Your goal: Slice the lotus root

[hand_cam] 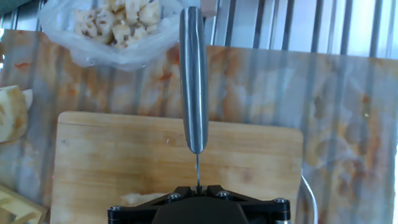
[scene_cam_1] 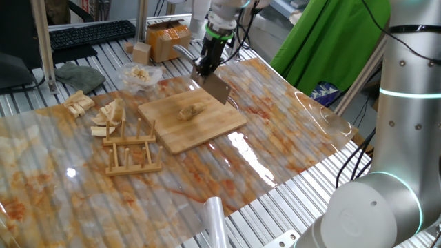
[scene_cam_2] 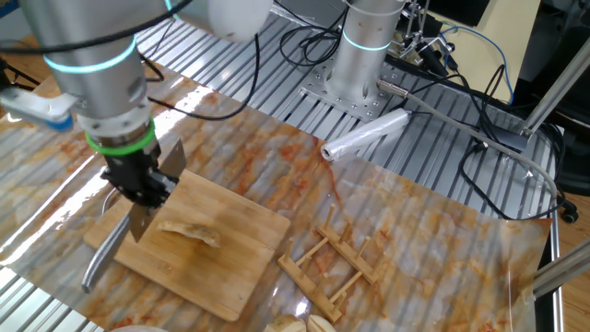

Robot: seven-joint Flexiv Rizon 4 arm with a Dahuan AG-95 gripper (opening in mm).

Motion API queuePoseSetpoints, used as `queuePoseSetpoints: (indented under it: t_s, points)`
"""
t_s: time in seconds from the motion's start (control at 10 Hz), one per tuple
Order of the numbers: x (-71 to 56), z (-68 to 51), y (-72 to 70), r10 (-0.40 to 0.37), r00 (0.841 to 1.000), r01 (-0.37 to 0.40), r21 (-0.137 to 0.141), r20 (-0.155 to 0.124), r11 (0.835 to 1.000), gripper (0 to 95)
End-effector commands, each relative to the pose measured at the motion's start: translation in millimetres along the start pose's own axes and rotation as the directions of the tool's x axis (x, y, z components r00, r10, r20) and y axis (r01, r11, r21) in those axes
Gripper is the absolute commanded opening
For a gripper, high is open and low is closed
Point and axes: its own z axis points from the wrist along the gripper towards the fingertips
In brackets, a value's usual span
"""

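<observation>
The lotus root is a small pale tan chunk lying near the middle of the wooden board. It also shows in the other fixed view on the board. My gripper is shut on a knife and holds it above the board's far edge, blade edge down, a little apart from the root. In the hand view the knife's steel handle points away from my gripper over the board. A pale bit of the root peeks out beside the gripper body.
A clear plastic bag of pale bits lies behind the board. Tan wedge pieces and a wooden rack are to its left. A plastic roll lies near the arm's base. A cardboard box stands at the back.
</observation>
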Motion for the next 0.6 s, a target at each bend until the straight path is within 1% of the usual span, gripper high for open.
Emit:
queuePoseSetpoints:
  t_s: [0.1,0.5,0.6]
  points:
    - [4.7,1.4,1.3,0.016,1.000,-0.016,0.002,0.004,1.000,0.0]
    - [4.7,1.7,1.3,0.034,0.999,-0.034,-0.010,0.004,0.999,0.0]
    - [4.7,1.7,1.3,0.050,0.999,-0.051,-0.020,-0.007,0.999,0.0]
